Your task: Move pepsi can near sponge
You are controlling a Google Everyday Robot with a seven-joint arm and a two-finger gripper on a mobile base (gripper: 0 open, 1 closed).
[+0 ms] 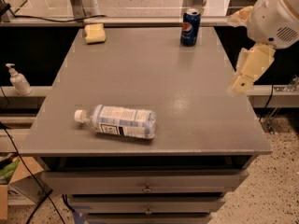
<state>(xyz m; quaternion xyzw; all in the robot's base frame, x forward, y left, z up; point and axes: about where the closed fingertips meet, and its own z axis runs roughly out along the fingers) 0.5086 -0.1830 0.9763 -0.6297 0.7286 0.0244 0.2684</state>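
Note:
The pepsi can (pixel 190 27) stands upright at the far right of the grey table (pixel 187 101). It is dark blue with a round logo and a silver top. The sponge (pixel 95 33), a pale-yellow block, lies at the far left corner, well apart from the can. My gripper (pixel 233 52) hangs over the table's right edge, to the right of the can and nearer the front. It is open and empty, its two beige fingers (pixel 251 69) spread apart.
A clear plastic bottle (pixel 117 121) with a white cap lies on its side at the front left of the table. A soap dispenser (pixel 18 80) stands on a ledge to the left. Drawers sit under the table top.

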